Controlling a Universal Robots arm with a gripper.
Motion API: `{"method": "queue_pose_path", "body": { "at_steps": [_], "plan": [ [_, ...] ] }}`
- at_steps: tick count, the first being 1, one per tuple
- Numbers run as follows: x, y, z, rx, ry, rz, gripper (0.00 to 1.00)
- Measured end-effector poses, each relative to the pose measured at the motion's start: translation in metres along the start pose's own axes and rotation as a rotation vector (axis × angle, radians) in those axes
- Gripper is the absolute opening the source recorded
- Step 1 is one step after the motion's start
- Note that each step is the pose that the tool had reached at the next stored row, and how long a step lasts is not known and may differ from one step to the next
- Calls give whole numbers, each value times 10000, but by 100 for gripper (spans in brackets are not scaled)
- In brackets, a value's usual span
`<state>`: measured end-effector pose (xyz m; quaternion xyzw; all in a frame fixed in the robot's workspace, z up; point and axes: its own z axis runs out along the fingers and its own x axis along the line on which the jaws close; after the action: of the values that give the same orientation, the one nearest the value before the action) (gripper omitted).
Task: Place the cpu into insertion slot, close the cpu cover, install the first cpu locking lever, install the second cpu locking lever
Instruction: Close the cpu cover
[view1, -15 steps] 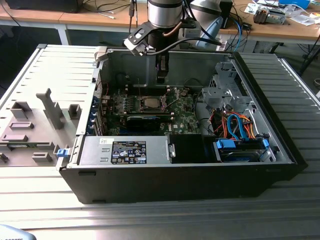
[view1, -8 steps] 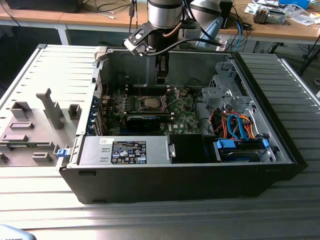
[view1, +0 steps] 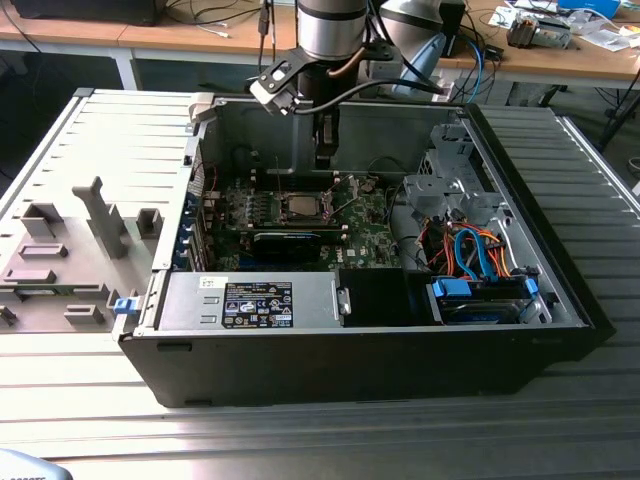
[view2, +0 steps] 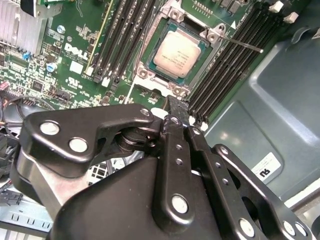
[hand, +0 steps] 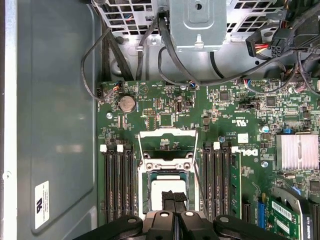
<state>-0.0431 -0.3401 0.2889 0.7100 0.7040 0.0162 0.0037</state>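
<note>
The cpu (view2: 179, 50) lies flat in the insertion slot (view2: 143, 73), silver top up; it also shows in the exterior view (view1: 300, 207) and the first wrist view (hand: 165, 186). The cpu cover (hand: 167, 134) stands swung open on the right side of the socket, with green board showing through its window. A thin locking lever (view2: 242, 45) sticks out sideways from a socket corner. My gripper (view2: 173, 102) hovers above the socket edge with its black fingers pressed together and nothing between them; it also shows in the exterior view (view1: 325, 160) and the first wrist view (hand: 174, 195).
Long black memory slots (hand: 116, 180) flank the socket on both sides. A black card (view1: 288, 240) lies just in front of it. A silver power supply (view1: 250, 300), a drive cage with orange and blue cables (view1: 470, 250) and the case walls (view1: 330, 120) enclose the board.
</note>
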Motion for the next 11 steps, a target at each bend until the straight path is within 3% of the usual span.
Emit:
{"method": "queue_pose_path", "body": {
  "at_steps": [11],
  "plan": [
    [1, 119, 13, 0, 0, -1, 11]
  ]
}}
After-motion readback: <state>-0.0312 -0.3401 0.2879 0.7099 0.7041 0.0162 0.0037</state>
